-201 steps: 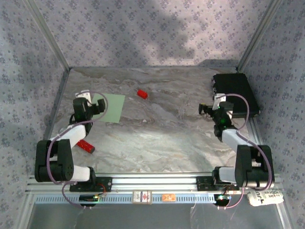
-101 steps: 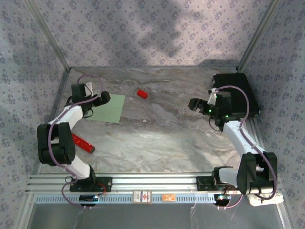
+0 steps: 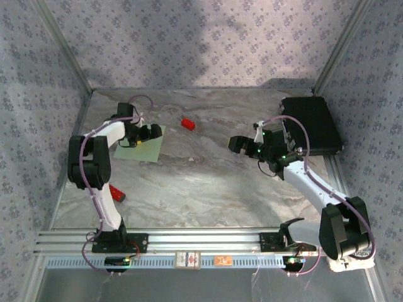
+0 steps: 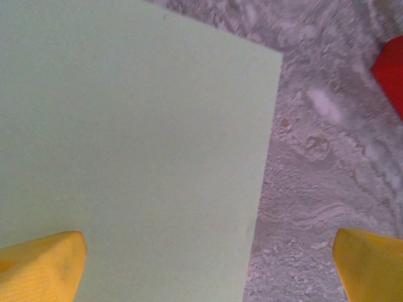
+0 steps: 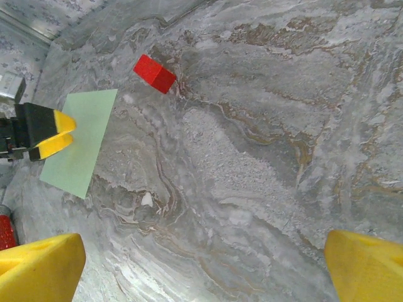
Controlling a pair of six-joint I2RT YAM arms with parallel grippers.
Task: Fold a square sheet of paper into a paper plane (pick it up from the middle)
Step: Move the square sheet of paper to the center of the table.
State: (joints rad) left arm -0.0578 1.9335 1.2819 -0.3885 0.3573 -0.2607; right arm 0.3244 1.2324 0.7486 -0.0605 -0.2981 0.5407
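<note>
Left gripper (image 3: pixel 151 133) newly over square sheet of paper (image 3: pixel 145 151), agape, empty; red block (image 3: pixel 187 123) nearby.

The sheet of paper (image 3: pixel 143 150) lies flat on the table (image 3: pixel 201 189), in its far left part. The left gripper (image 3: pixel 153 134) is over the sheet's right edge, one finger above paper and the other above bare table; whether it touches is hard to tell. A small block (image 3: pixel 187 123) lies right of the sheet, slightly farther back and apart from it. A bar (image 3: pixel 116 193) lies nearer, beside the left arm. The right gripper (image 3: pixel 237 143) hangs right of centre, well apart from the sheet. A box (image 3: pixel 312 126) sits behind it in the far right corner.
</note>
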